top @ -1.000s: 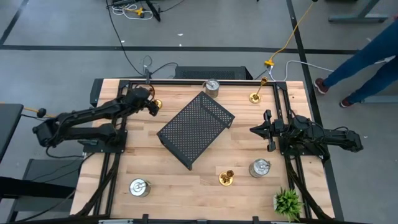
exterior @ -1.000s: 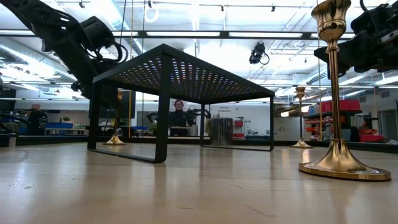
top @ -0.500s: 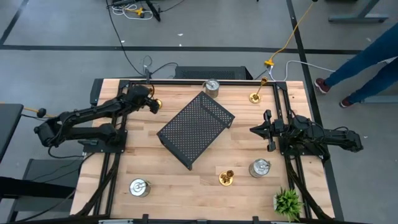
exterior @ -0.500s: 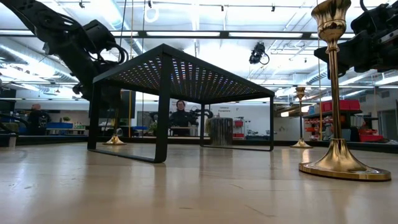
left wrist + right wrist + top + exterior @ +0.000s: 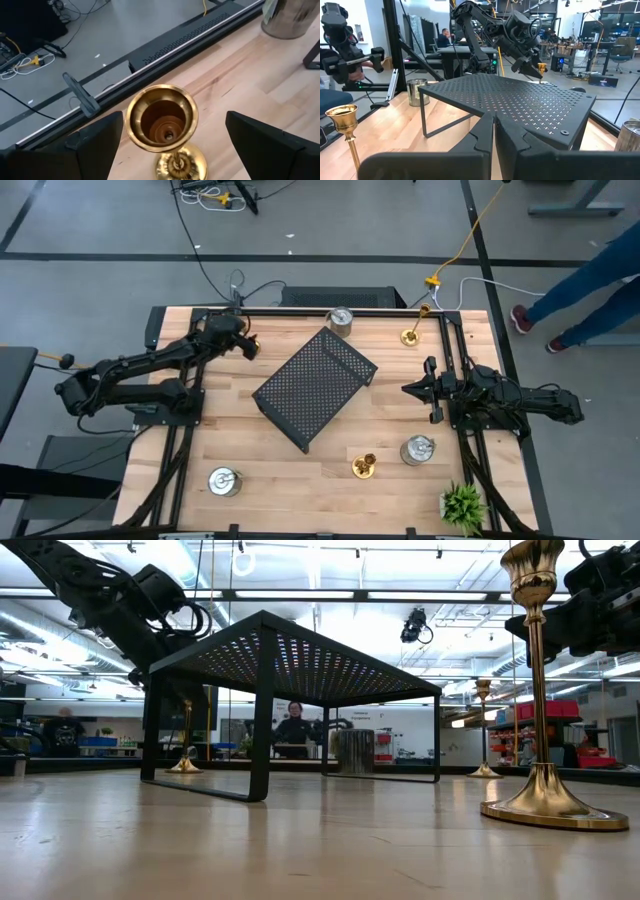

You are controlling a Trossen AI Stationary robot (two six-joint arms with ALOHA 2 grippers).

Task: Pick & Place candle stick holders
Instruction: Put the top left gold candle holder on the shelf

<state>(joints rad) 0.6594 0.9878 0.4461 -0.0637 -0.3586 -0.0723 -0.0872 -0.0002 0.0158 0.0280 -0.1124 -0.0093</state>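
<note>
A gold candle stick holder (image 5: 161,117) stands upright on its round base at the table's far left. Its stem also shows in the low view (image 5: 187,730). My left gripper (image 5: 243,345) hovers above it, pointing at a slant and open. Its fingers (image 5: 97,142) stand on either side of the cup without touching it. My right gripper (image 5: 432,390) waits at the table's right side, shut and empty, and it also shows in the right wrist view (image 5: 494,134). Two more gold holders (image 5: 410,336) (image 5: 364,467) and three silver cans (image 5: 340,320) (image 5: 417,450) (image 5: 223,481) stand on the table.
A big black perforated tray (image 5: 315,387) stands upright on its legs in the table's middle. A small green plant (image 5: 462,505) is at the near right corner. A person's legs (image 5: 590,270) show on the floor beyond the right edge.
My left gripper has shifted a little over the far-left gold holder, which it now covers in the high view. The holder has stayed in place.
</note>
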